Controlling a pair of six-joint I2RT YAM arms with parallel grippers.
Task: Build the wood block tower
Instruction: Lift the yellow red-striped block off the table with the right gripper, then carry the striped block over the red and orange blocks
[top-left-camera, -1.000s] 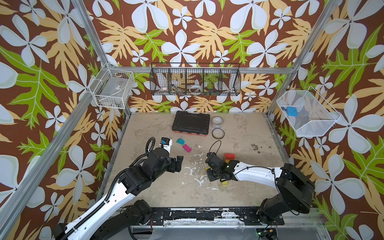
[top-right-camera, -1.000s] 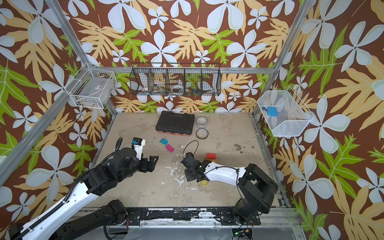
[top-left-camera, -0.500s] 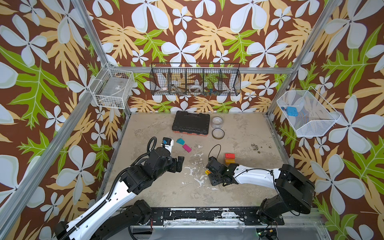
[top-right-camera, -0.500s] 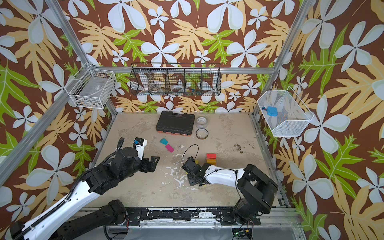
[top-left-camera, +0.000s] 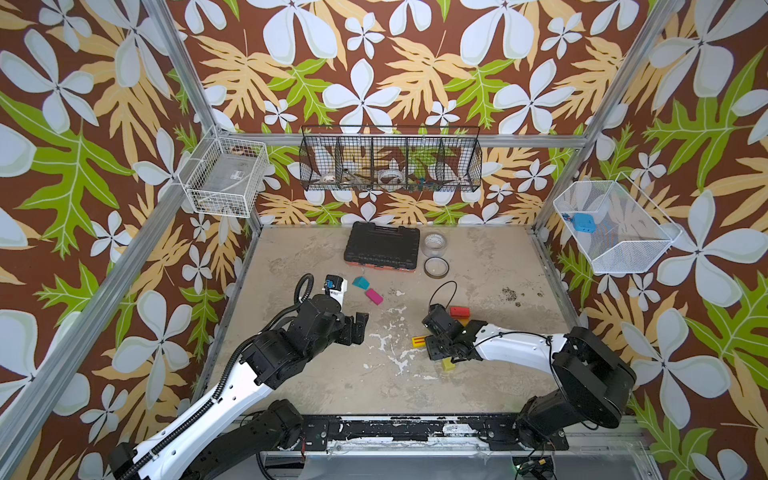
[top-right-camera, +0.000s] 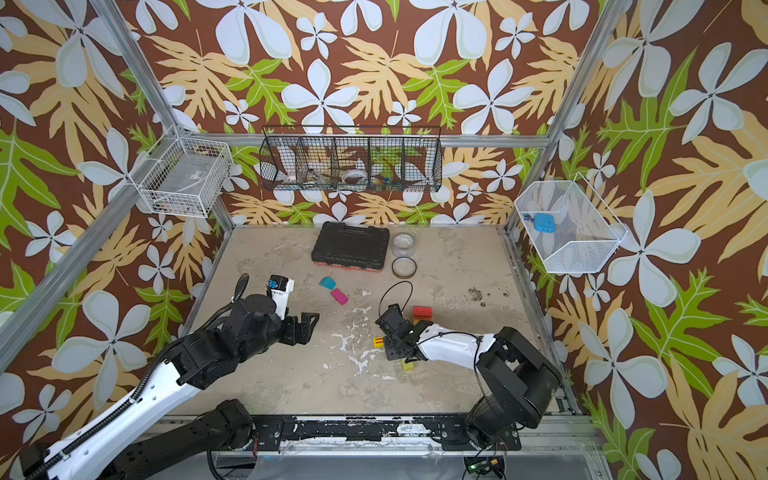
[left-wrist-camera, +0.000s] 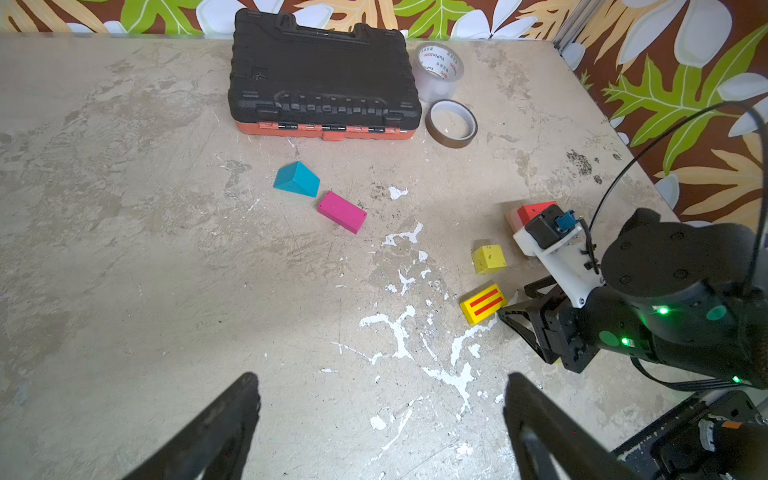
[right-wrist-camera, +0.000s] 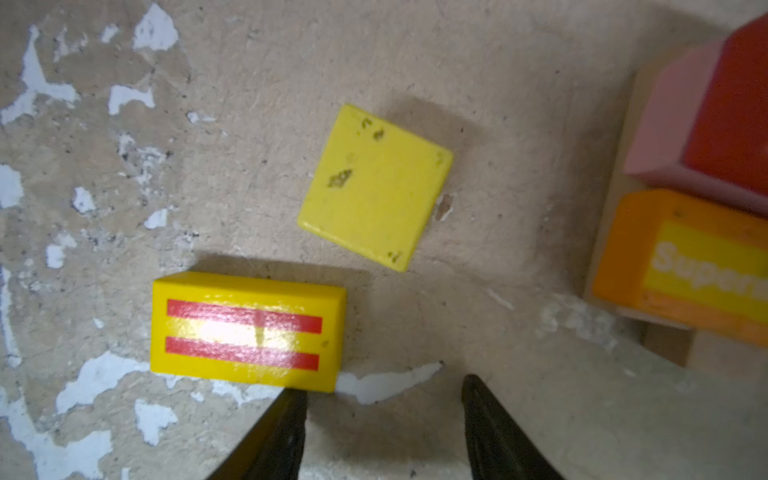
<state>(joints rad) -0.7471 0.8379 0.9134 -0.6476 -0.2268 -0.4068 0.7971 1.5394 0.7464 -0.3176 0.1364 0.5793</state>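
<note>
Tower (top-left-camera: 459, 311) barely begun; striped brick (right-wrist-camera: 248, 332), yellow cube (right-wrist-camera: 374, 187), teal wedge (left-wrist-camera: 296, 179), magenta block (left-wrist-camera: 341, 211) lie loose; left pincer (left-wrist-camera: 381, 380) wide open, right pincer (right-wrist-camera: 384, 386) part-open, both empty.

1. Left gripper (left-wrist-camera: 381, 378): fingers (left-wrist-camera: 232, 424) spread wide over the table (left-wrist-camera: 124, 270), nothing between them.
2. Teal wedge (left-wrist-camera: 297, 179) and magenta block (left-wrist-camera: 341, 212) lie just beside each other, near the black tool case (left-wrist-camera: 324, 79).
3. Clear tape roll (left-wrist-camera: 440, 68) and brown tape roll (left-wrist-camera: 451, 124) sit just beside the case.
4. Right gripper (left-wrist-camera: 519, 305) tip is just beside the striped yellow brick (left-wrist-camera: 483, 304). Yellow cube (left-wrist-camera: 489, 259) is near, and the red block (left-wrist-camera: 536, 209) is partly hidden behind the arm.
</note>
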